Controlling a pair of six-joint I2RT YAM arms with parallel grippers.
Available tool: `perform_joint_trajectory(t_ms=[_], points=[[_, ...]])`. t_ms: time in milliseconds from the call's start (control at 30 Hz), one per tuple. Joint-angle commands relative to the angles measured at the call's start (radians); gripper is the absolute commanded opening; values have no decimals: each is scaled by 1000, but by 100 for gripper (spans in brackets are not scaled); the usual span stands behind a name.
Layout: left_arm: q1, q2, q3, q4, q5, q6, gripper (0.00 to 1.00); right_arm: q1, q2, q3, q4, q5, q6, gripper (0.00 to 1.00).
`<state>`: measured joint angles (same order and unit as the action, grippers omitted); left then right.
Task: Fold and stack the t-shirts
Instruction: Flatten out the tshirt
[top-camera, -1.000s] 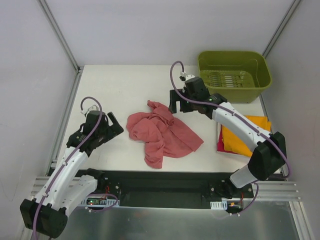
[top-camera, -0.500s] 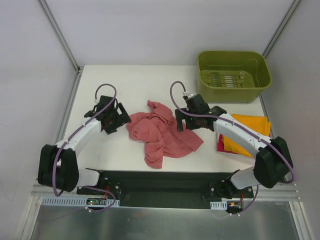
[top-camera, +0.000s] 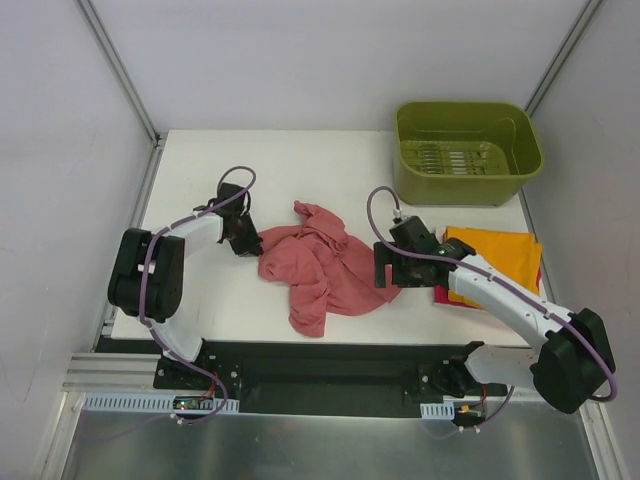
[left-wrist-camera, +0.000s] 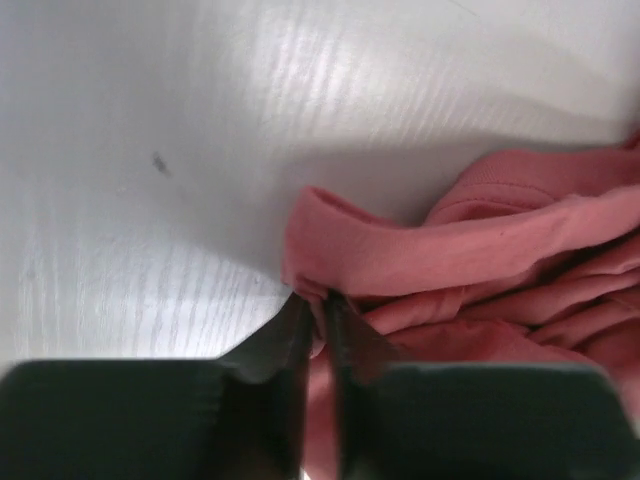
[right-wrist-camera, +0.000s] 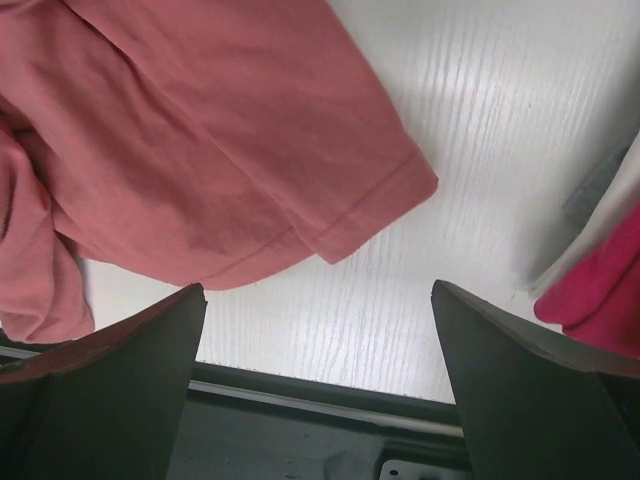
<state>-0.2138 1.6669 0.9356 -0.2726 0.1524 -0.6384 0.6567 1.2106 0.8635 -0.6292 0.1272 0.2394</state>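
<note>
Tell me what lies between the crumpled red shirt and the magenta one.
Bare white table, seen in the right wrist view between the red shirt and magenta shirt; the open right gripper hangs above it.

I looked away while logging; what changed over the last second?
The left end effector swung rightward to the crumpled salmon-red cloth t-shirt and shut on its left edge. The right end effector pulled back from beside the green plastic tub, open over the shirt's right hem. The folded orange cloth t-shirt, folded magenta cloth t-shirt beneath it and tub stayed put.
</note>
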Motion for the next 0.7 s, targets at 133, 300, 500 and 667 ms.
perform_joint_trajectory(t_ms=[133, 300, 500, 667], points=[[7, -12, 43, 29, 15, 59, 0, -3, 23, -61, -12, 8, 106, 98], [7, -85, 0, 29, -2, 62, 0, -5, 116, -54, 9, -18, 129, 88], [7, -91, -12, 29, 50, 56, 0, -3, 223, -41, 89, -17, 132, 74], [7, -87, -17, 29, 58, 51, 0, -5, 273, -29, 111, -9, 133, 60]])
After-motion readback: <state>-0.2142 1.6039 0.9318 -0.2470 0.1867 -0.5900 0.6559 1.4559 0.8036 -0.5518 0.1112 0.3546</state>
